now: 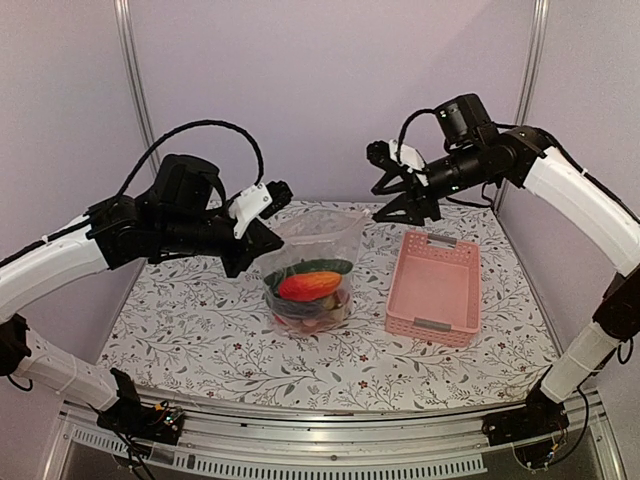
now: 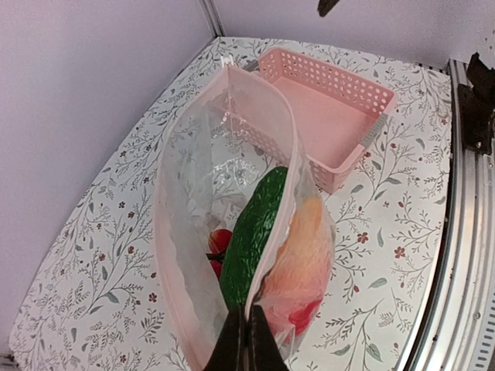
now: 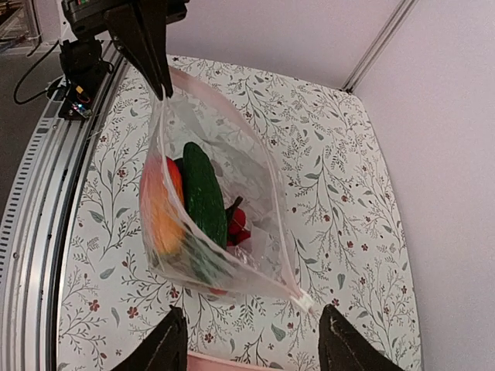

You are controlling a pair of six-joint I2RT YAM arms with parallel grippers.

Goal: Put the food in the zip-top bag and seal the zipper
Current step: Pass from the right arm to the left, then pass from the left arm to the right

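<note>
pinching zip-top bag (image 2: pixel 193 201) rim, left gripper (image 2: pixel 246 344)

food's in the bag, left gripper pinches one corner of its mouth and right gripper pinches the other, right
No: the right gripper is open, fingers spread, the corner of the zip-top bag ungripped, as the right wrist view shows. The left gripper does pinch its corner, and the food is inside.

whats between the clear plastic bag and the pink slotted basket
Top view: only bare floral table cover separates the clear plastic bag and the pink slotted basket.
</note>
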